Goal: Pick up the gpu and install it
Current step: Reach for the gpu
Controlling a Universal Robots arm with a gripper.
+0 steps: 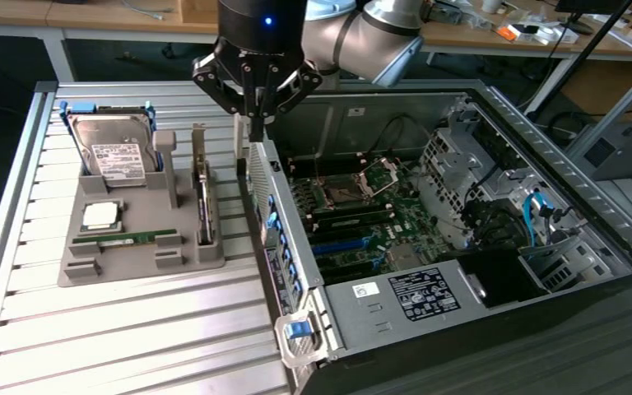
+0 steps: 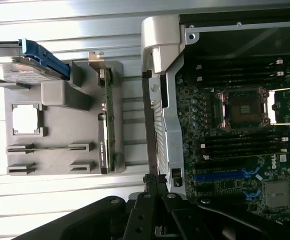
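Note:
The gpu point(image 1: 202, 197) stands on its edge in a slot along the right side of a grey holder point(image 1: 129, 267); its silver end bracket points up at the far end. In the wrist view the gpu point(image 2: 109, 127) shows edge-on as a thin green board. My gripper point(image 1: 257, 125) hangs above the left wall of the open computer case point(image 1: 294, 271), to the right of the gpu and higher than it. Its fingers are shut together with nothing between them. The shut gripper point(image 2: 152, 181) sits over the case's metal edge in the wrist view.
In the holder also lie a silver hard drive point(image 1: 113, 152), a square processor point(image 1: 101, 216) and a narrow green memory stick point(image 1: 135, 239). Inside the case lies the motherboard point(image 1: 398, 226) with a processor socket point(image 2: 244, 107) and blue slots point(image 2: 219, 176). Slatted aluminium table point(image 1: 129, 337) surrounds everything.

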